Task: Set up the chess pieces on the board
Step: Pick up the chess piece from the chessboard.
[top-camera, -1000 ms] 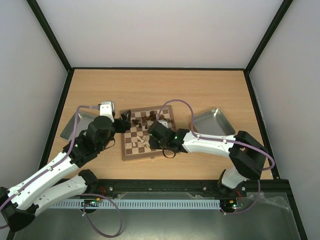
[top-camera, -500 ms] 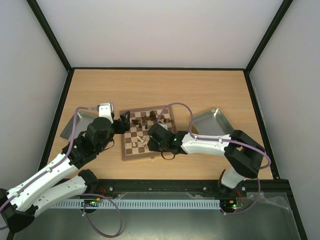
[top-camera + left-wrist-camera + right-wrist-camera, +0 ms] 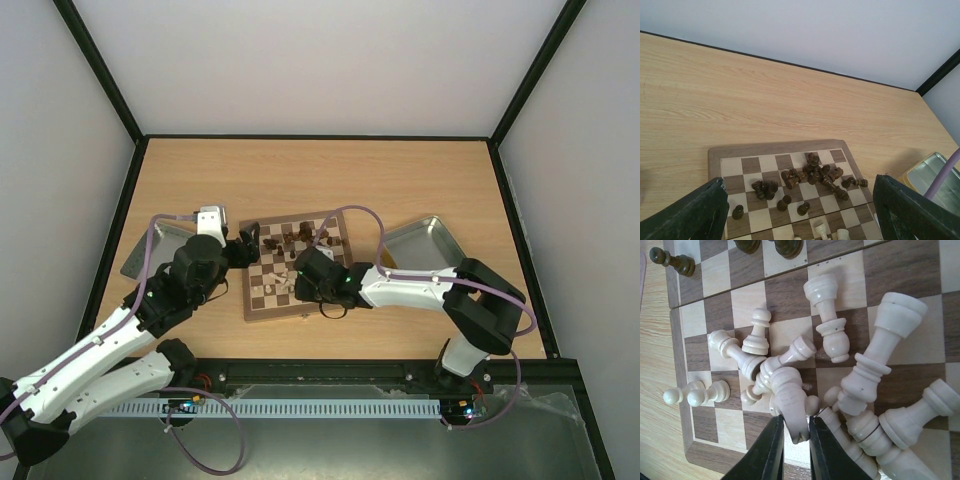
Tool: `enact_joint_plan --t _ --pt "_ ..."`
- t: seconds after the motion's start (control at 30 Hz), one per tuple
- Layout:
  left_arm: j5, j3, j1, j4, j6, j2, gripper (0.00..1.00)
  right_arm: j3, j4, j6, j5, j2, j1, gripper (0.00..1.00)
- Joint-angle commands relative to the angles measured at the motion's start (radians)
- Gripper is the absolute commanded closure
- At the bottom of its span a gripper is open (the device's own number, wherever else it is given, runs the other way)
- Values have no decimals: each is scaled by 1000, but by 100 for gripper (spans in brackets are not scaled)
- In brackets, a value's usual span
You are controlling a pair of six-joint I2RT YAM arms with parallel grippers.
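Left gripper (image 3: pixel 800 202) at board's (image 3: pixel 297 265) left edge, fingers spread wide, nothing between them. Dark brown pieces (image 3: pixel 812 175) heaped on board's far squares, I see most toppled. Cream pieces (image 3: pixel 860 385) lie piled on board's near-left squares. Right gripper (image 3: pixel 794 422) over board's near edge, fingers pinching toppled cream piece (image 3: pixel 789 402) at pile's edge. Metal tray (image 3: pixel 425 243) just right of board.

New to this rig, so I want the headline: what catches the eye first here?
A heap of toppled cream pieces covers the near end of the board, the right gripper clamped on one cream piece at its edge. Dark pieces lie mostly jumbled at the far end, while the left gripper hangs open by the board's left edge.
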Motion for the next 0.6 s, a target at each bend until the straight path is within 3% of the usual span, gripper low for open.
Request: enact_joint_plan --t 0.0,0.4,0.57 --pt "-20 -11 1 -8 -4 -13 19 20 14 11 46 -17 9 88" --pt "-20 -15 1 -8 -8 -15 19 62 -67 -57 105 -48 9 93" --pt "-13 -24 0 -1 -16 -17 19 83 -177 -114 98 -95 9 93"
